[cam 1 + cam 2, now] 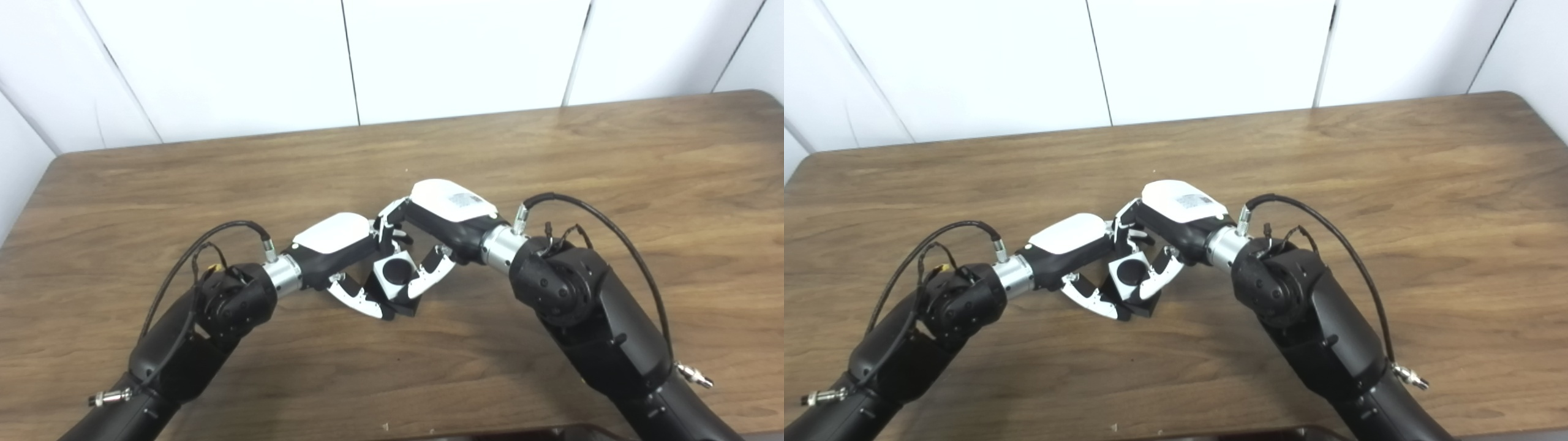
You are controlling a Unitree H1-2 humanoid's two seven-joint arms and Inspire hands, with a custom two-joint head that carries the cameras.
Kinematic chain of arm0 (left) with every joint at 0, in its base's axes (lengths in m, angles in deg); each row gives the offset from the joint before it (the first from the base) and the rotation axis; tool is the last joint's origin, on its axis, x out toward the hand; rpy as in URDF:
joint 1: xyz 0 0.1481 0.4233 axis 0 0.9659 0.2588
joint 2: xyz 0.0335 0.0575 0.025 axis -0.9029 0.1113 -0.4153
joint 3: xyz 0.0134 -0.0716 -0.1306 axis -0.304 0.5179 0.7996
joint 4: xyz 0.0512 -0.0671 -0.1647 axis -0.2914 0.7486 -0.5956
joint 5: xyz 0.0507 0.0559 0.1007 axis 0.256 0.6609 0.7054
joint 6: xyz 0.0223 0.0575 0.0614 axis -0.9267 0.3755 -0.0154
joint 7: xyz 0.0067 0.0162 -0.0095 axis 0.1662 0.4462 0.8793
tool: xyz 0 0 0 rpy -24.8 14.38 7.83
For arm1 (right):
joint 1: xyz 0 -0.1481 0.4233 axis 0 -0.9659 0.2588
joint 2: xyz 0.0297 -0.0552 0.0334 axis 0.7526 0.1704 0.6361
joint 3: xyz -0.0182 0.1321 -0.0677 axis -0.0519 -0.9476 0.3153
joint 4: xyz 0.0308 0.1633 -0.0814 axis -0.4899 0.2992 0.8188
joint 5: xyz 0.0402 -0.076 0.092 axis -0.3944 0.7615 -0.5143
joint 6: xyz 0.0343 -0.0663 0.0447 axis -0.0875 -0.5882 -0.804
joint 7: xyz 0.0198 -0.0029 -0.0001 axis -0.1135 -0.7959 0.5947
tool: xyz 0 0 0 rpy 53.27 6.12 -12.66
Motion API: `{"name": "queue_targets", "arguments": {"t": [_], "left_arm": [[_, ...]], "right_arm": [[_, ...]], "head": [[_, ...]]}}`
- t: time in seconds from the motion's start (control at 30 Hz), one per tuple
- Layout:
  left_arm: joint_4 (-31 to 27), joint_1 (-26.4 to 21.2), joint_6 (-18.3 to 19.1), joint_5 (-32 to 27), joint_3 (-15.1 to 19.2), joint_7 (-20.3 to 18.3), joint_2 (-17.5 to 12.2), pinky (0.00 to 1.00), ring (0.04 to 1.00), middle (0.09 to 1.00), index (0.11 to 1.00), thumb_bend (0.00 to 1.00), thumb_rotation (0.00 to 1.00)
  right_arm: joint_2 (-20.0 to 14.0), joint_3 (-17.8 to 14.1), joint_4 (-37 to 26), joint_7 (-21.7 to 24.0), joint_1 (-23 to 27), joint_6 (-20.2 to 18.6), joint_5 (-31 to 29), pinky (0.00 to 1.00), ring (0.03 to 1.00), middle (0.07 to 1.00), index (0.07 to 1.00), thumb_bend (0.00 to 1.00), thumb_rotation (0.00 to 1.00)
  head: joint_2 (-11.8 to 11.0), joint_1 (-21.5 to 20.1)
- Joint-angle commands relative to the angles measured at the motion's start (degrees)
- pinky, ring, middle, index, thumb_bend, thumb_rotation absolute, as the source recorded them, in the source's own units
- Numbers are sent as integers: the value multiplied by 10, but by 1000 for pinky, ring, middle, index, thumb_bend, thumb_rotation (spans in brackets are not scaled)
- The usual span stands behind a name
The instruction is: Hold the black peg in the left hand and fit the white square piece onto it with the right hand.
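The white square piece (392, 272) sits pinched in the right hand (442, 222), against the left hand (335, 252) gripping the black peg (401, 306).

The square piece (394, 272) sits near the middle of the tabletop (612, 184), tilted, between the two hands; the left hand (334, 248) lies just left of the square piece, touching it; the right hand (444, 217) lies just right of and behind it, fingers (429, 275) against its right edge; the peg (404, 308) shows just before the square piece, below it.
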Motion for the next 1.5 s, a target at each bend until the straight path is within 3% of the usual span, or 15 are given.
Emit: {"name": "queue_targets", "arguments": {"t": [0.0,0.13,0.23,0.27,0.33,0.4,0.97,1.27,1.47], "left_arm": [[28,28,23,45,-36,-51,-1,943,969,913,589,867,270],[25,28,25,44,-36,-53,-1,946,971,913,588,863,250],[21,27,25,46,-36,-55,-3,942,972,914,592,861,245],[20,27,24,46,-36,-54,-4,936,969,908,595,861,248],[20,28,23,44,-34,-53,-4,934,968,906,593,862,251],[21,28,22,41,-33,-51,-5,933,967,905,591,864,249],[24,27,25,35,-31,-57,-6,945,974,914,573,845,183],[28,28,18,37,-30,-51,-10,939,968,911,563,845,204],[32,28,17,34,-30,-53,-12,949,970,909,567,842,207]], "right_arm": [[9,-4,-5,-16,25,7,5,873,832,775,480,523,139],[9,0,-8,-4,28,0,7,874,836,777,479,522,140],[-6,17,-18,49,41,-21,33,875,850,809,490,522,153],[-12,25,-22,71,46,-27,46,848,872,862,713,844,341],[-19,32,-26,97,51,-38,62,826,881,893,836,955,401],[-21,32,-28,108,50,-46,70,810,888,914,910,990,413],[-27,13,-31,123,47,-46,71,842,917,951,991,1000,496],[-38,-34,-56,149,74,-74,42,883,951,968,1000,1000,564],[-60,-64,-69,162,96,-92,7,887,960,983,1000,1000,533]], "head": [[1,1],[1,3],[2,3],[2,2],[2,2],[2,2],[2,0],[3,-2],[3,-3]]}}
